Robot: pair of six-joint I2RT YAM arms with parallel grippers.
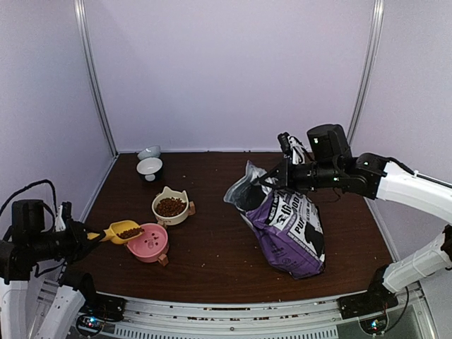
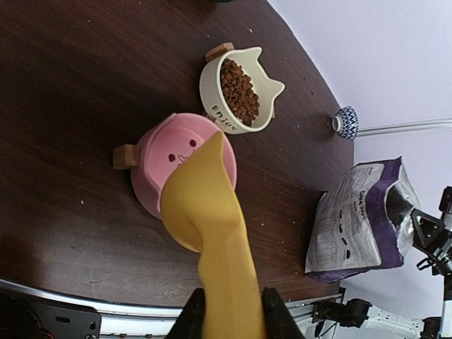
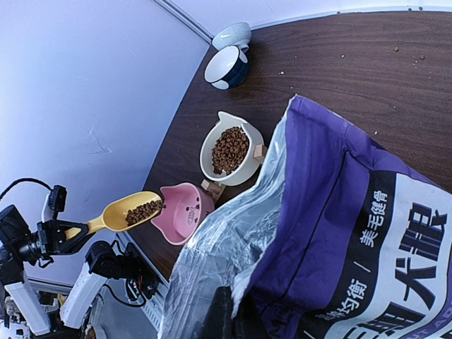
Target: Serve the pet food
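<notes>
My left gripper [image 2: 229, 314] is shut on the handle of a yellow scoop [image 2: 210, 212]. The scoop holds pet food [image 3: 143, 211] and its tip hangs over the left rim of a pink cat-shaped bowl [image 1: 152, 248]. More pet food [image 1: 170, 206] fills a cream cat-shaped bowl [image 1: 174, 219] just behind. At the right, my right gripper [image 3: 236, 314] is shut on the top edge of the purple-and-white bag [image 1: 289, 229], holding its silver-lined mouth open and lifted above the table.
Two small bowls, a pale one [image 1: 149, 151] and a white one with a dark wall [image 1: 149, 168], stand at the back left corner. Stray pellets dot the brown table [image 1: 212, 240]. A metal rail [image 1: 233, 311] runs along the front edge.
</notes>
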